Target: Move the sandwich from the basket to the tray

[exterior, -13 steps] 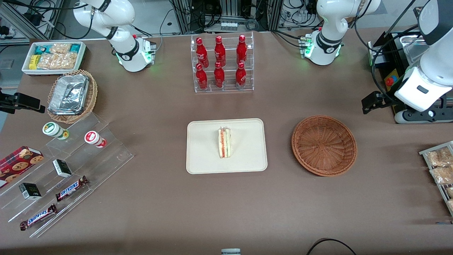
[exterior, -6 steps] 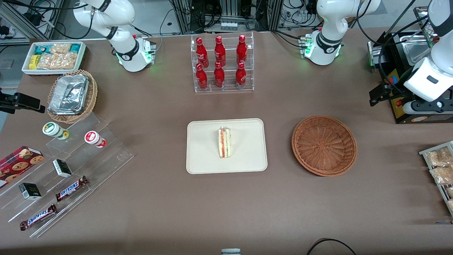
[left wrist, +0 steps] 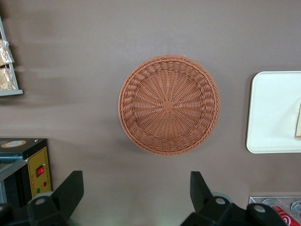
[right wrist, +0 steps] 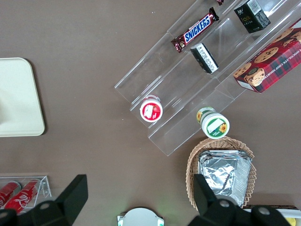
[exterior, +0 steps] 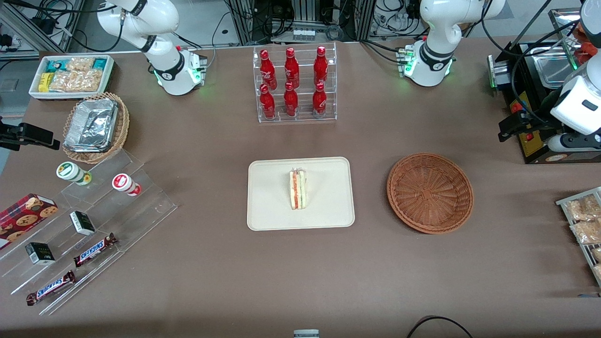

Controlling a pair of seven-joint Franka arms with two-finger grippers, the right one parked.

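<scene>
The sandwich (exterior: 297,189) stands on its edge in the middle of the cream tray (exterior: 272,209), its red and green filling stripe facing up. The reddish-brown wicker basket (exterior: 429,192) sits beside the tray, toward the working arm's end, with nothing in it. My left arm (exterior: 581,105) hangs high near that end of the table, well away from the basket. In the left wrist view my gripper (left wrist: 135,181) is open and holds nothing, looking down on the basket (left wrist: 168,104), with the tray (left wrist: 273,113) and a sliver of the sandwich (left wrist: 298,121) at the picture's edge.
A clear rack of red bottles (exterior: 294,84) stands farther from the camera than the tray. A black and yellow box (exterior: 528,136) and a wire rack of snack bags (exterior: 584,220) lie under and near my arm. Acrylic steps with snacks (exterior: 84,225) and a foil-filled tan basket (exterior: 94,126) sit toward the parked arm's end.
My left arm has pulled away from the basket, moving toward the working arm's end of the table. The sandwich, tray and basket have not moved.
</scene>
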